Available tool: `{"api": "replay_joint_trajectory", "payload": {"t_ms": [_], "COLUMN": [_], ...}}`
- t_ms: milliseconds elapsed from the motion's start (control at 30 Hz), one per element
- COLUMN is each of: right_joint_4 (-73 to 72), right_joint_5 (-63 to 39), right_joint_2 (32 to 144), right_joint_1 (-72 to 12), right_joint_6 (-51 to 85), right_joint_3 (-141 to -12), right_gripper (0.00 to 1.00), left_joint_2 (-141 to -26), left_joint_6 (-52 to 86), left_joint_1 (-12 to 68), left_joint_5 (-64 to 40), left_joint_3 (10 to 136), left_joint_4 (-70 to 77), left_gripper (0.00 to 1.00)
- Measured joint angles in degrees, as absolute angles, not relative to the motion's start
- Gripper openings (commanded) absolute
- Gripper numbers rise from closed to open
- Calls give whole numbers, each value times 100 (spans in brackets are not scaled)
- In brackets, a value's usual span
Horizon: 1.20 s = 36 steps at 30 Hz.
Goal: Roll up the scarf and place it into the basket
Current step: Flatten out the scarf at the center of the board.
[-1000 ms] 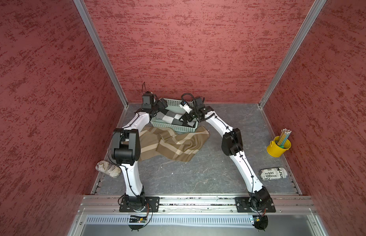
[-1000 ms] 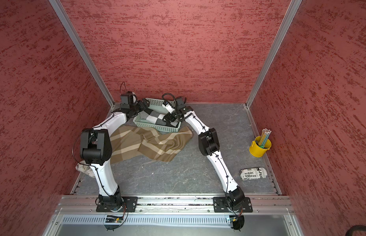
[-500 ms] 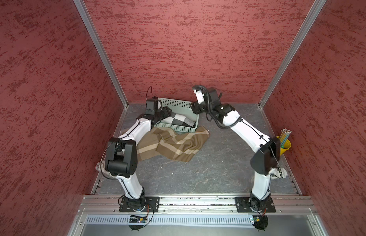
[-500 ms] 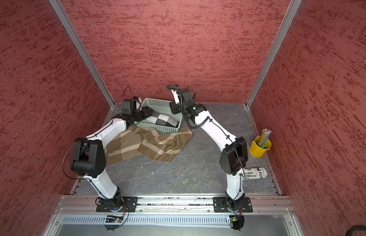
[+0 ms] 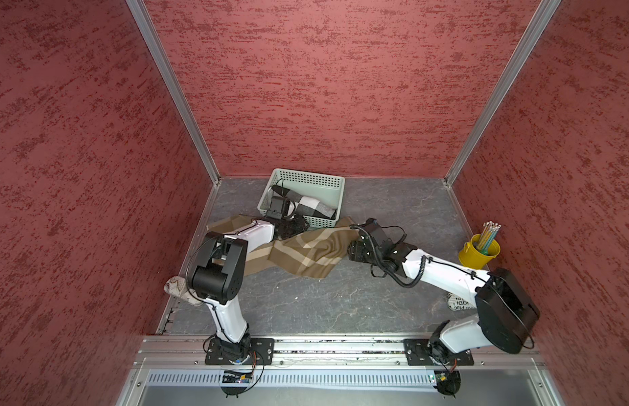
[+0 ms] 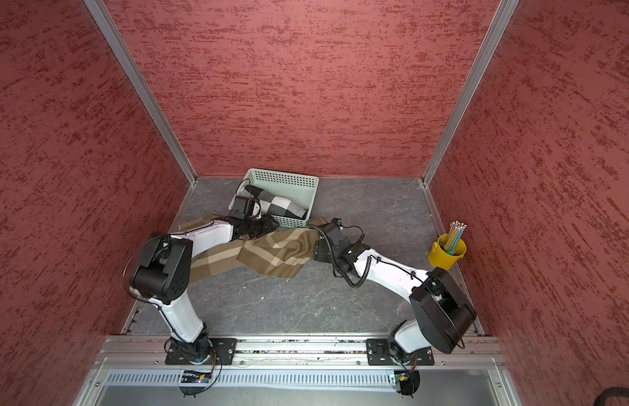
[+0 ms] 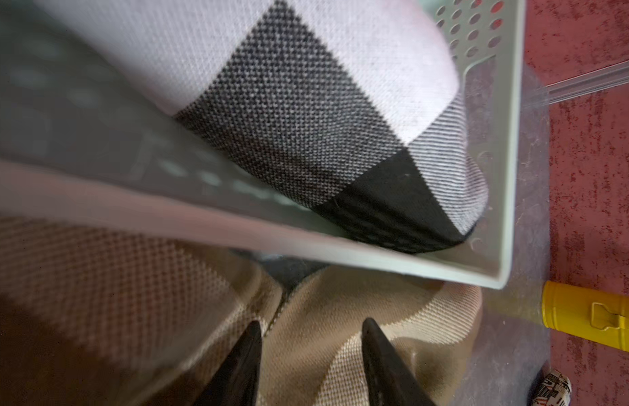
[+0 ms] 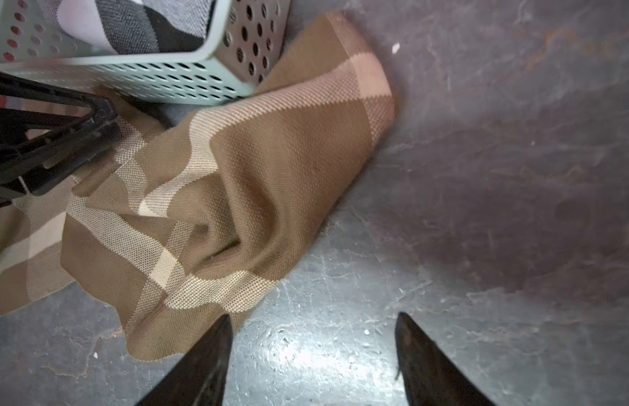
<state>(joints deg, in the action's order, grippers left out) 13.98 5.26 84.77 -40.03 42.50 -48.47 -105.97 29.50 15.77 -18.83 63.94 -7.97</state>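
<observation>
Entry, working outward from the tools.

The left gripper [image 7: 311, 334] is holding its two black fingers [image 7: 248, 355] partly apart. The tips are pointing at the brown-and-cream plaid knitted scarf [image 7: 394, 305], and that cloth is showing in the gap. Whether the tips are touching it I cannot tell. Just past the tips, the near wall of the shallow rectangular pale mint-green perforated plastic basket [image 7: 510, 147] is cutting across. It is standing between this gripper and the rolled black, grey and white checked scarf [image 7: 288, 105]. The checked scarf is lying inside the basket on its bottom, with one end reaching a corner.

The right gripper [image 8: 315, 327] is spreading its fingers wide over the grey stone-patterned tabletop [image 8: 481, 211]. One fingertip is sitting at the edge of the brown scarf and the other is well clear of it.

In both top views the brown scarf is lying crumpled and unrolled in front of the basket, touching its near wall. The left forearm [image 5: 257, 232] is stretching across the cloth and covering part of it. The basket is sitting at the back of the table, near the red textured back wall [image 5: 306, 88].

Surroundings:
- A small yellow metal bucket [image 5: 478, 255] is holding pencils [image 5: 490, 233] at the robot's right edge of the table.
- A white roll printed with black letters [image 5: 459, 302] is lying near the bucket, partly hidden by the right arm's elbow.
- A beige speckled cloth bundle [image 5: 176, 286] is lying at the left edge, partly behind the left elbow.
</observation>
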Motion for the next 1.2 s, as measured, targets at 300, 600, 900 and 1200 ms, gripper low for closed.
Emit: {"api": "replay_joint_trajectory", "payload": {"t_ms": [300,600,900,1200], "right_joint_4": [209,-336,1544,3570], "right_joint_5": [204,119,1345,2189], "right_joint_2": [9592,10235,8534,7437], "right_joint_1": [-4003,-3889,-3586,-2554], "right_joint_6": [4768,4877,4292,3548], "right_joint_3": [-4923,-5170,-5660,-5929], "right_gripper": [73,6,0,22], "left_joint_2": [-11426,-11327,-8927,-7277], "left_joint_6": [2998,3017,2895,2808], "left_joint_1": [1581,1581,1570,1194], "left_joint_5": [-1951,-2217,-2329,-1844], "left_joint_3": [7249,7352,5994,4801], "left_joint_4": [-504,-261,-650,-1559], "left_gripper": [51,55,73,86]}}
